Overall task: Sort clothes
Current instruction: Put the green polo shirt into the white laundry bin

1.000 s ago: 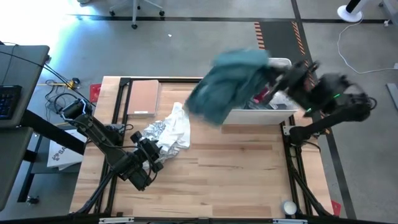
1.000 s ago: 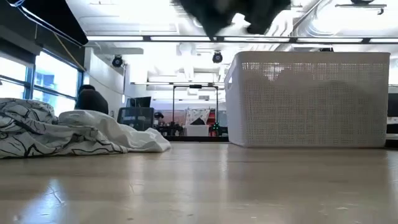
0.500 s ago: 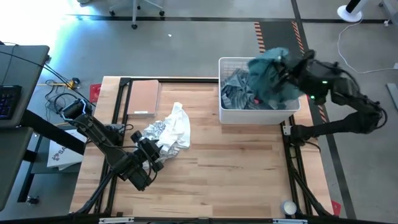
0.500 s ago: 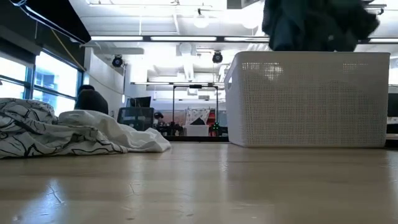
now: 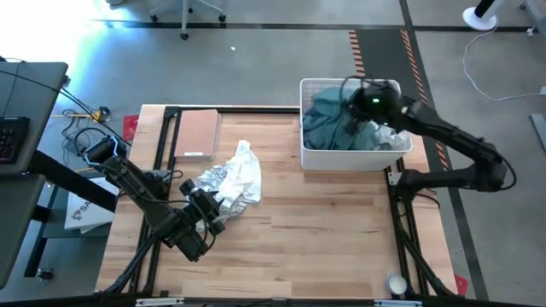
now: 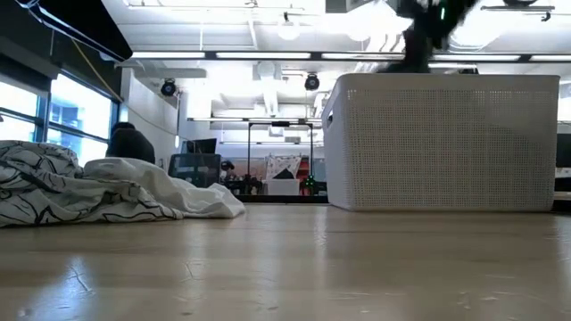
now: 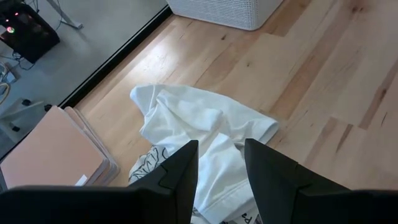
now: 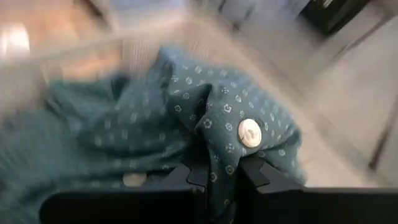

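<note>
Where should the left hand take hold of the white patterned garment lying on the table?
Grip the raised fold at the middle of the white patterned garment, coming straight down from above. It lies crumpled with its folds standing up off the table, so a ridge gives the fingers something to pinch, while its flat edges hug the wood. The left hand hangs part open, well above the table.

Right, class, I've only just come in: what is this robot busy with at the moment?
It is sorting clothes. The right gripper reaches into the white basket, its fingers shut on a teal shirt lying in there. The left gripper waits over the table, beside a white patterned garment not yet sorted.
</note>
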Controlling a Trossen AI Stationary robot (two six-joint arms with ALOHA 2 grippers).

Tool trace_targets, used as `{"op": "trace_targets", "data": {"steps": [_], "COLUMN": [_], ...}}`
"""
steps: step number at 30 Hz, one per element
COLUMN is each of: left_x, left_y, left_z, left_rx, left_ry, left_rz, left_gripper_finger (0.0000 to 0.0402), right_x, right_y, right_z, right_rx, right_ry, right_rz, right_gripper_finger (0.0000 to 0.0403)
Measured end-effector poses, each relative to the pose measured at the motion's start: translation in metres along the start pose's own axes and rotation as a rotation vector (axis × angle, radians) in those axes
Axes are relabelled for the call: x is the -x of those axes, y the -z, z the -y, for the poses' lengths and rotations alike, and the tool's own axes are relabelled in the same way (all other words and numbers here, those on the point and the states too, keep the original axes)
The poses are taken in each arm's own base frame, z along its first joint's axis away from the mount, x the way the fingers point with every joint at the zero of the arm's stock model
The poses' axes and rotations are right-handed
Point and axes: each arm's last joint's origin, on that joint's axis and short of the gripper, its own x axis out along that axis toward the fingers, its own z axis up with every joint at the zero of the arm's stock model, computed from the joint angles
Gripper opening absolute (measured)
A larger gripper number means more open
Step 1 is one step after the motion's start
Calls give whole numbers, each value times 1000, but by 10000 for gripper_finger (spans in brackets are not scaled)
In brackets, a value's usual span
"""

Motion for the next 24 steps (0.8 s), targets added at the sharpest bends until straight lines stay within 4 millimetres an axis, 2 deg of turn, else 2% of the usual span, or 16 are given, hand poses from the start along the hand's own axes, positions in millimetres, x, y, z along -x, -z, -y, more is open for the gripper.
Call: {"op": "trace_targets", "data": {"steps": [3,7,9,12,15,17,24], "left_x": [0,0,0,0,0,0,0], "left_y": [0,0,0,0,-1,-1,-2], "left_z": [0,0,0,0,0,1,3], "left_rx": [0,1,1,2,5,10,46], "left_ry": [0,0,-1,-3,-4,-3,5], "left_rz": [0,1,6,15,31,36,61], "left_gripper_finger": [127,127,127,127,127,127,127], "right_x": [-38,-78,-93,-105,-106,-100,-54], "right_y": [29,68,84,95,93,85,31], "right_z": [0,2,2,1,3,6,12], "right_rx": [-35,-66,-76,-106,-143,-150,-189], "right_ry": [-61,-56,-63,-63,-56,-59,-88], "right_rz": [-158,-348,-426,-491,-513,-510,-413], "right_gripper_finger": [20,21,21,21,32,54,159]}}
